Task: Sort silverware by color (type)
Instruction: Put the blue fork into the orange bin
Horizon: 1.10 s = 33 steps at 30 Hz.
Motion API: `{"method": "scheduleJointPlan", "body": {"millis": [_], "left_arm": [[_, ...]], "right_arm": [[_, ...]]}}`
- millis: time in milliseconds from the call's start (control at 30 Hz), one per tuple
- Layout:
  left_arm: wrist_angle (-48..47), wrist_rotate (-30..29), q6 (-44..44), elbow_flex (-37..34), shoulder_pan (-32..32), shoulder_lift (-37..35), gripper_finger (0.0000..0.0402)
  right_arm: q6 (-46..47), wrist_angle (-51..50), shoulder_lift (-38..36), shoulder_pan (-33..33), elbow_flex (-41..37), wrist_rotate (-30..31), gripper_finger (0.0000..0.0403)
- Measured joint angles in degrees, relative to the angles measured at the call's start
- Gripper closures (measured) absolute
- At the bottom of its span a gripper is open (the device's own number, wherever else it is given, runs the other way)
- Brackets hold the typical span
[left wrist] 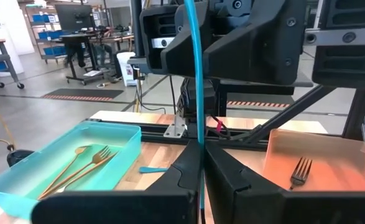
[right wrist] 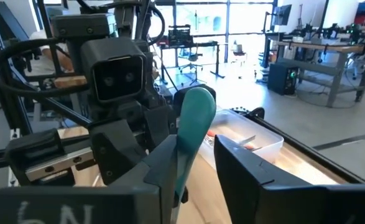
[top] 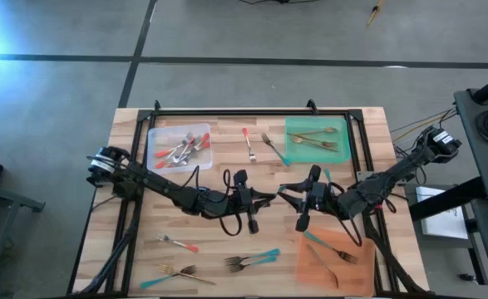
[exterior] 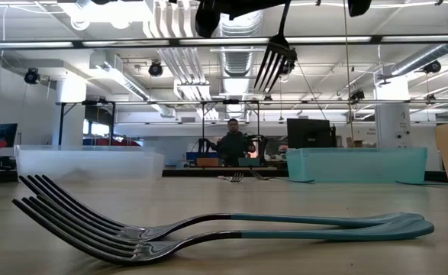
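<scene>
Teal-handled fork (left wrist: 196, 68), head hanging below end effectors

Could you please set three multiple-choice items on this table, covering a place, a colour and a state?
1. Where do the all-gold forks and spoons lie?
A. clear plastic tray
B. green plastic tray
C. orange plastic tray

2. What colour are the handles of the two metal forks nearest the low camera?
A. teal
B. red
C. gold

3. How is the left gripper?
A. open, empty
B. shut, empty
C. shut on a thin teal fork handle

Answers:
1. B: the all-gold forks and spoons lie inside the green plastic tray.
2. A: the two metal forks have teal handles.
3. C: the left gripper clamps the thin teal fork handle between its fingers.
</scene>
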Motion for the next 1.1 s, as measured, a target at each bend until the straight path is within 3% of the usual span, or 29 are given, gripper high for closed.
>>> {"method": "scheduleJointPlan", "body": {"millis": [233, 433, 633, 867, 1000, 1100], "left_arm": [[0.0, -0.26, -0.02, 0.0, 0.0, 0.0, 0.0402], [-0.01, -0.48, -0.22, 0.0, 0.09, 0.0, 0.0401], [-0.09, -1.14, -0.22, 0.02, 0.11, 0.0, 0.0401], [-1.41, -7.21, -0.15, 0.04, -0.04, -0.96, 0.0395], [-5.77, -7.54, 0.21, 0.07, -0.44, -2.53, 0.037], [-9.77, -7.76, -0.58, 0.07, -1.35, -3.86, 0.0352]], "right_arm": [[-0.03, 0.0, -0.02, -0.38, 0.0, -0.03, 0.033], [0.13, 0.11, -0.02, -1.11, 0.0, -0.76, 0.0387], [0.14, 0.13, -0.04, -1.46, 0.0, -0.89, 0.0393], [-1.52, -2.67, -0.92, -1.61, 1.13, 1.33, 0.0394], [3.3, -16.92, -3.84, -1.49, 4.54, 0.52, 0.0394], [18.34, -39.14, -6.23, -1.46, 8.62, -3.28, 0.0394]]}}
